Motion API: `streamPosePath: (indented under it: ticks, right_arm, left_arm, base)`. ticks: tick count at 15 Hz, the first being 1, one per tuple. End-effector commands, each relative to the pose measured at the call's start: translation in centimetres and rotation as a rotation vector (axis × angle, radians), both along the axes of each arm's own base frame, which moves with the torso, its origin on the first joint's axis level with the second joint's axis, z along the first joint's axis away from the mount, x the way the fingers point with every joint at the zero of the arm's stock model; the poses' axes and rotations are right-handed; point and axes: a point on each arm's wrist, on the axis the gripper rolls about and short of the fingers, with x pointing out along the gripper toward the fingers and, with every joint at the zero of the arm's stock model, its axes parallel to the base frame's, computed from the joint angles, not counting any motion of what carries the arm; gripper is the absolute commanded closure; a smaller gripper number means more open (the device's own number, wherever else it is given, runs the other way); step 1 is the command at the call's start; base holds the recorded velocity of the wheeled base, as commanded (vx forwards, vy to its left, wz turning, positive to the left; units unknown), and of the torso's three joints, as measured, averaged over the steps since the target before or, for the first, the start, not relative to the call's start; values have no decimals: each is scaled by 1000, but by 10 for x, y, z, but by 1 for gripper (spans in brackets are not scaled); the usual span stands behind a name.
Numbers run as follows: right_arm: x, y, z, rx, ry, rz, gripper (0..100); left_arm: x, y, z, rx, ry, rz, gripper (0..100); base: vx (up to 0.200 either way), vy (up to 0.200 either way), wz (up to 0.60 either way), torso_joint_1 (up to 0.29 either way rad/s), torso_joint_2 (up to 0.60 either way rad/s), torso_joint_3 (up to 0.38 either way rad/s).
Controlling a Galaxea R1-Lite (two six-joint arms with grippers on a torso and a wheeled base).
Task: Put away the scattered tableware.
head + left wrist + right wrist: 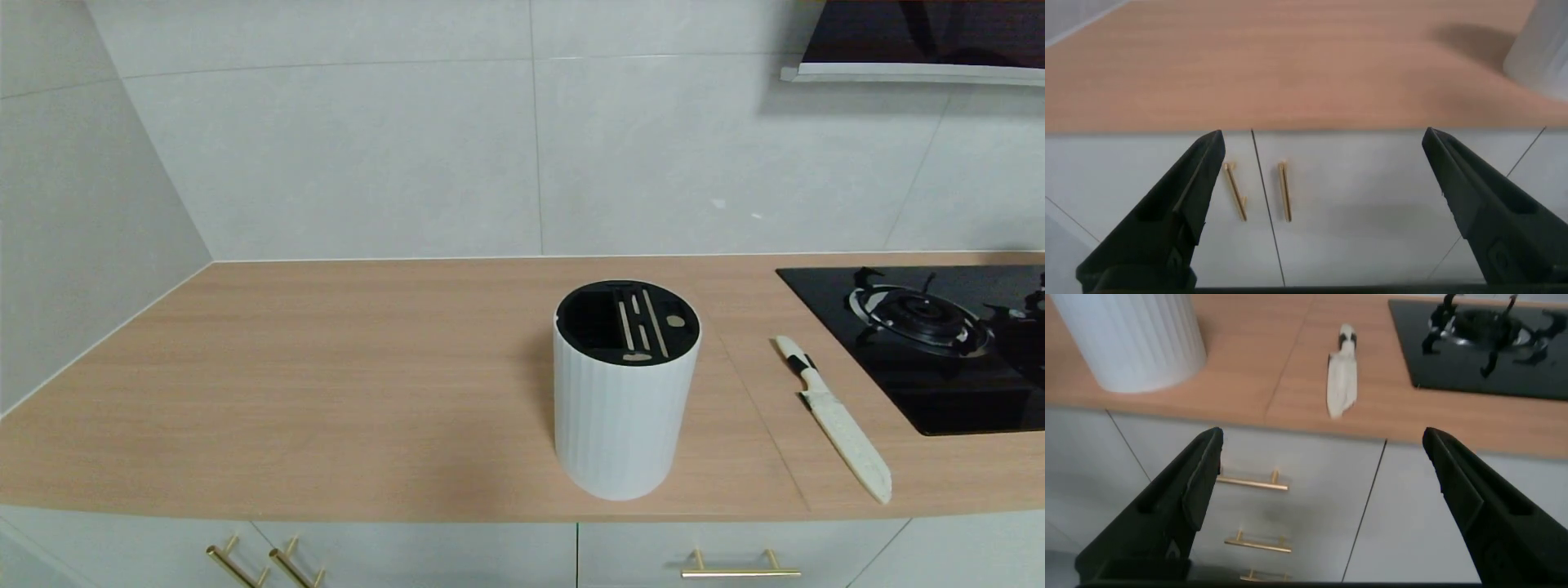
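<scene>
A white ribbed cylindrical knife holder (624, 392) with a black slotted top stands upright on the wooden counter (326, 384). To its right a knife (833, 416) with a speckled cream blade and a white and black handle lies flat, its tip toward the counter's front edge. In the right wrist view the holder (1131, 335) and the knife (1342, 371) lie beyond my right gripper (1323, 506), which is open and held low before the cabinet fronts. My left gripper (1323, 212) is open too, below the counter edge, with the holder (1539, 49) far off.
A black gas hob (931, 343) with a burner sits at the counter's right end, close to the knife. White cabinet doors with brass handles (739, 567) run under the counter. Tiled walls close the back and left.
</scene>
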Motion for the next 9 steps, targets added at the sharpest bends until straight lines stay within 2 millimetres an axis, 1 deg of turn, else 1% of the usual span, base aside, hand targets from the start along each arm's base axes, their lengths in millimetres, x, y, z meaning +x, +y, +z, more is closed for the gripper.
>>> streamPosePath:
  ticks: [1, 6, 9]
  right_arm:
    - [0, 0, 0, -1, 1, 1, 0]
    - [0, 0, 0, -1, 1, 1, 0]
    - [0, 0, 0, -1, 1, 1, 0]
  left_arm:
    - [0, 0, 0, 0, 0, -1, 0]
    - [0, 0, 0, 0, 0, 1, 0]
    - [0, 0, 0, 0, 0, -1, 0]
  base:
    - [0, 0, 0, 266, -569, -305]
    - [0, 0, 0, 281, -585, -309]
    - [0, 0, 0, 211, -426, -224]
